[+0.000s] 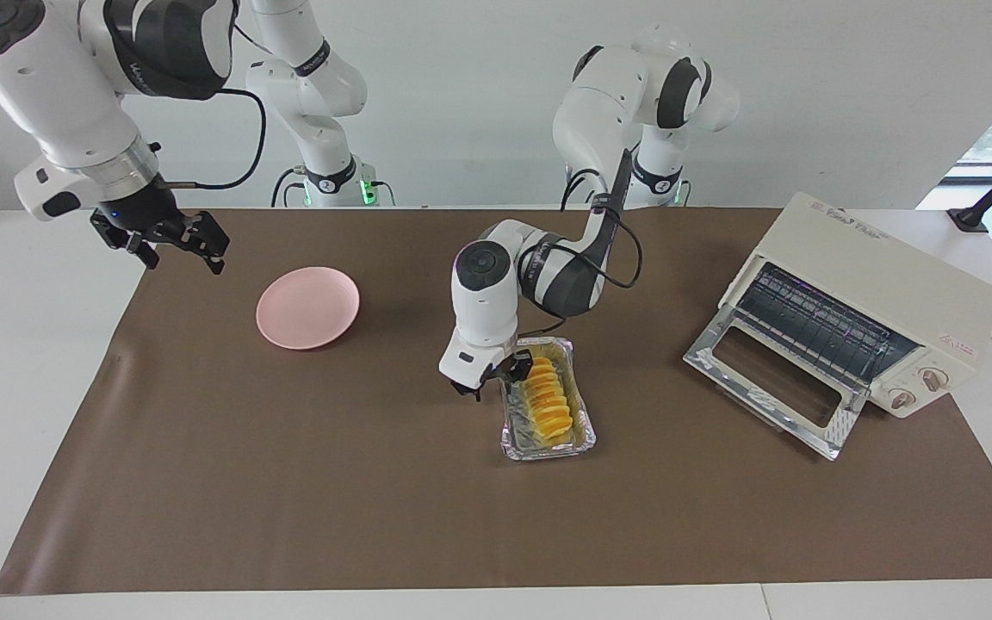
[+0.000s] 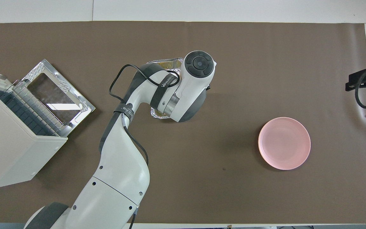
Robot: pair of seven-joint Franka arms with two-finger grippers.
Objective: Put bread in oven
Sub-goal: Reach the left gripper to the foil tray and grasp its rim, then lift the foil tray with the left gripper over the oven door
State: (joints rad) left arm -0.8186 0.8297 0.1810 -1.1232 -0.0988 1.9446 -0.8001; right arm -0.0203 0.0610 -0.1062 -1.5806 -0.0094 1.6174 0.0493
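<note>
The golden ridged bread (image 1: 544,400) lies in a silver foil tray (image 1: 583,435) mid-table. My left gripper (image 1: 496,381) is down at the tray's long side toward the right arm's end. It is open, with one finger inside by the bread and one outside the foil wall. In the overhead view the left arm hides the bread, and only the tray's rim (image 2: 167,61) shows. The cream oven (image 1: 879,275) stands at the left arm's end with its glass door (image 1: 763,379) folded down and the rack showing. My right gripper (image 1: 176,245) waits open, raised over the table edge.
A pink plate (image 1: 307,306) lies on the brown mat between the tray and the right arm's end of the table. The oven (image 2: 8,149) and its lowered door (image 2: 56,95) take up the left arm's end. White table borders the mat.
</note>
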